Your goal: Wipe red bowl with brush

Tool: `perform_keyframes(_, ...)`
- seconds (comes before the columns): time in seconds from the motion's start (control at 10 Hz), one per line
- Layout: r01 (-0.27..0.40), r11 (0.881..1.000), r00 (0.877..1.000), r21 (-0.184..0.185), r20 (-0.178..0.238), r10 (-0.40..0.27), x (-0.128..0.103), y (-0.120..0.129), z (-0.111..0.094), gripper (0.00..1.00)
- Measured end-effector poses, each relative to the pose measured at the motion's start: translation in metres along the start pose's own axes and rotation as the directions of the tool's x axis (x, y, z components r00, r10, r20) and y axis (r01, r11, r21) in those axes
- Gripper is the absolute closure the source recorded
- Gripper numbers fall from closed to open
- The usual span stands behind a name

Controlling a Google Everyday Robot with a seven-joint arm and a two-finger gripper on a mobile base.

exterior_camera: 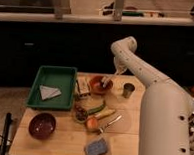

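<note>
No legible text; pincer (108, 82) over red bowl (99, 84)

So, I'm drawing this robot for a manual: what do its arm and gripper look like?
The arm is creamy white, thick and tubular with rounded joints and small dark dots along its shell. No cables or labels show. The gripper, over the red bowl, looks pale and small.

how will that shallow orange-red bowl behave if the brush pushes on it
The shallow orange-red plastic-looking bowl probably weighs little, so it may slide on the smooth wooden table under sideways pressure. Its low, wide shape makes tipping unlikely unless the rim is pressed. The hand hangs at its right edge with the pale-handled brush.
</note>
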Motion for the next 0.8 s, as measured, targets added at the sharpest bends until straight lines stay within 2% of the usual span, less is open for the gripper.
perform_keyframes(0.2,0.004,1.0,1.0,0.03,0.012,-0.004,-0.005,-0.006,0.003,1.0)
perform_keyframes(0.4,0.028,0.999,0.999,0.039,0.044,-0.03,-0.014,-0.011,0.009,1.0)
perform_keyframes(0.8,0.126,0.992,0.985,0.03,0.113,-0.129,-0.035,-0.014,0.014,1.0)
